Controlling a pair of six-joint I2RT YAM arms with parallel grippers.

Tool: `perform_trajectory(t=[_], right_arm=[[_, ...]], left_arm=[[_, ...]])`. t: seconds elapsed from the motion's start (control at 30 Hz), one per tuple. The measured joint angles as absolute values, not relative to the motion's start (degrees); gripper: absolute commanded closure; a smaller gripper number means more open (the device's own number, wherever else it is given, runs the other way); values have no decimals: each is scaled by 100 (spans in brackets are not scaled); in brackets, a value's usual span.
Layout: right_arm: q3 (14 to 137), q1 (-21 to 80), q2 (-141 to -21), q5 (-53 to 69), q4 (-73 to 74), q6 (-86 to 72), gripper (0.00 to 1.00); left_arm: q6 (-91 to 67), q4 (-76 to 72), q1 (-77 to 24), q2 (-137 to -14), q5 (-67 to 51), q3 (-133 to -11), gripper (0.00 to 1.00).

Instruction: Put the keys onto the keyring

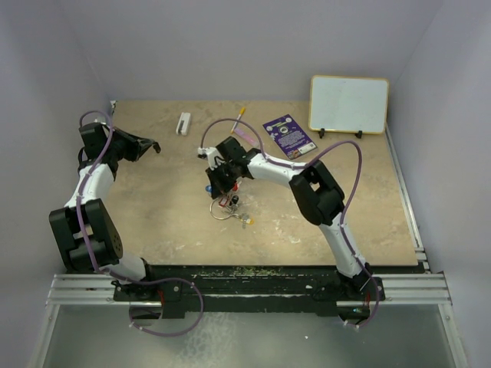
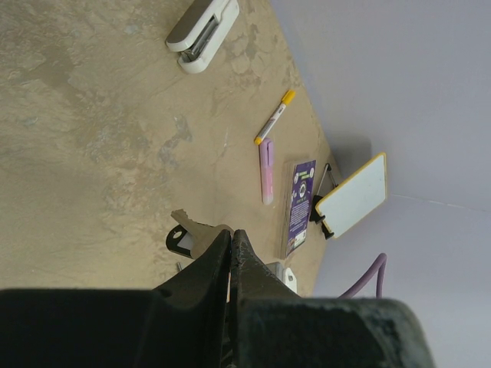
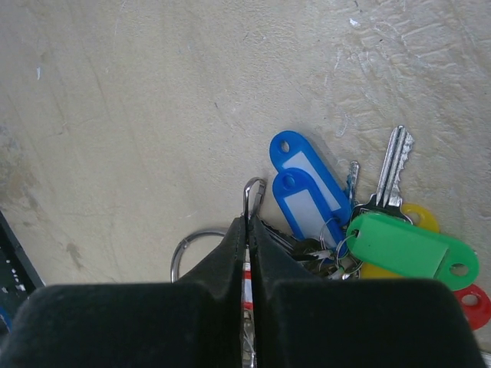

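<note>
your keys (image 3: pixel 399 245), tagged blue, green, yellow and red, lie heaped flat just beside the thin silvery keyring (image 3: pixel 186 239).

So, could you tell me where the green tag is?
The green tag lies lower right in the right wrist view, atop the yellow tag, beside the blue tags.

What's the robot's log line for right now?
left gripper: shut, empty | right gripper: shut, down at keys | keyring: beside keys

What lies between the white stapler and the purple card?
A yellow-capped pen and a pink marker lie between the white stapler and the purple card, clearest in the left wrist view.
</note>
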State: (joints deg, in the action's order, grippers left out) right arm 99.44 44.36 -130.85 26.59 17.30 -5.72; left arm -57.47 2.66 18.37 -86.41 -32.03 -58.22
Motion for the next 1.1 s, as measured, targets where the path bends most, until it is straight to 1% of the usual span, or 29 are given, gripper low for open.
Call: perform_trajectory(t=[0.1, 0.23, 0.3, 0.4, 0.5, 0.57, 0.7, 0.87, 0.97, 1.1], right_arm=[[9955, 4458, -13085, 2620, 1745, -587, 89], [9994, 4475, -13080, 2502, 1785, -613, 73], [10016, 4499, -13076, 2451, 1796, -637, 70], [10047, 4547, -13065, 2314, 1817, -637, 69], [10121, 4604, -13065, 2091, 1905, -637, 71], [10175, 4633, -13065, 1890, 1988, -631, 75], [10265, 4678, -13087, 1533, 2126, -604, 88], [10313, 4748, -13089, 1133, 2224, -611, 93], [10370, 4807, -13098, 897, 2294, -624, 99], [10455, 4858, -13133, 687, 2366, -659, 100]], left_arm=[[-5747, 266, 1837, -8641, -3218, -5822, 96], [-5747, 266, 1837, -8641, -3236, -5822, 96], [-5747, 266, 1837, -8641, -3238, -5822, 96], [-5747, 266, 1839, -8641, -3240, -5822, 96], [-5749, 266, 1837, -8641, -3240, -5822, 96], [-5749, 266, 1837, -8641, -3240, -5822, 96], [-5756, 266, 1837, -8641, -3249, -5822, 96], [-5780, 266, 1837, -8641, -3260, -5822, 96], [-5791, 266, 1837, -8641, -3260, -5815, 96], [-5793, 263, 1837, -8641, -3262, -5784, 96]])
